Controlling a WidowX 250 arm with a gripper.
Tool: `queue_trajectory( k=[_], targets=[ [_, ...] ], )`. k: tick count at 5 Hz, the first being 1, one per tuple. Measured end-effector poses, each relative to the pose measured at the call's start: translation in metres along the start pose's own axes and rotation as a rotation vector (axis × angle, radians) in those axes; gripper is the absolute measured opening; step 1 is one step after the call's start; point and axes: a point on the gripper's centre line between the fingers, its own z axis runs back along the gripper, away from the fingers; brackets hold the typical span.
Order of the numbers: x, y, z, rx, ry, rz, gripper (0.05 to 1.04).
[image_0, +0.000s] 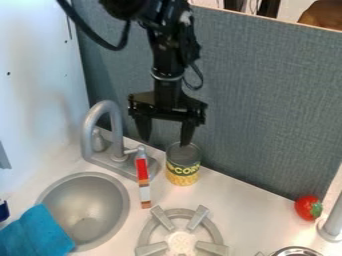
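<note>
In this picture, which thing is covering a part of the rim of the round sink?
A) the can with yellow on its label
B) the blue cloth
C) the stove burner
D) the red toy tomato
B. The blue cloth lies across the lower left side of the round sink and hides the rim there.

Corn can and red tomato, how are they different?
The corn can is tall, while the tomato is smaller and round. The can is yellow and silvery gray; the tomato is red with a green top. The can stands upright just below the open claw, but the tomato lies tipped, its green top sideways. Both sit on the white counter near the gray wall.
</note>
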Motion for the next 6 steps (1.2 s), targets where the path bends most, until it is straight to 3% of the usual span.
queue_trajectory(
  k=[3, 5, 6],
  targets=[
    [0.046, -0.024, -0.035, -0.044, -0.092, -0.131, 1.001],
    [0.065, -0.022, -0.06, 0.005, -0.157, -0.167, 1.001],
    [0.071, -0.021, -0.071, 0.029, -0.147, -0.181, 1.001]
  ],
)
